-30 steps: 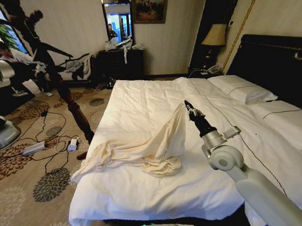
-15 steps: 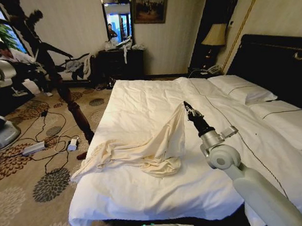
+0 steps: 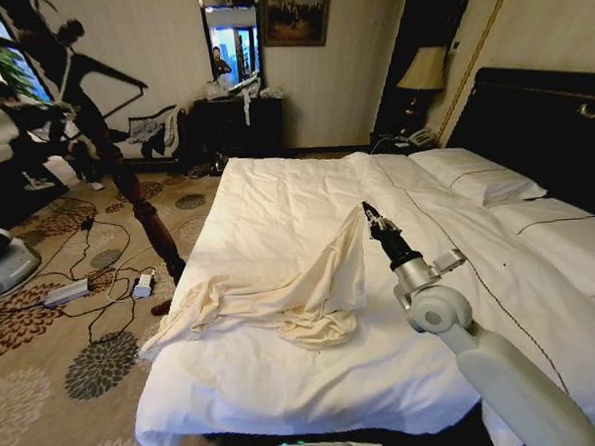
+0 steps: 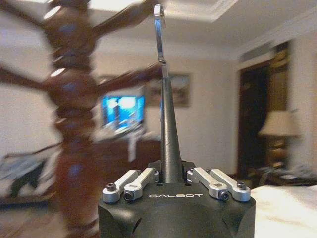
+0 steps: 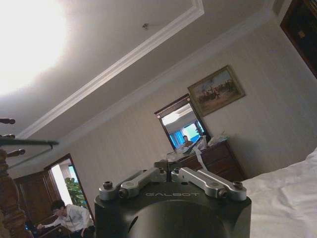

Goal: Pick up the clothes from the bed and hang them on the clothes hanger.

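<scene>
Now the right gripper (image 3: 368,211) is pinched tight on a peak of the cream garment (image 3: 291,292), tenting it up off the bed (image 3: 314,380) — the rest of the cloth trails down and away from the claw toward the bed's near corner. Over on the left, the left gripper (image 4: 171,173) is clamped around one arm of the clothes hanger (image 4: 167,129), hook (image 4: 159,32) pointing straight out beyond the fingers, beside the wooden coat stand (image 4: 69,114). To lift well, I'd say go up slow and high — that long tail needs to clear the duvet without snagging or slipping.
</scene>
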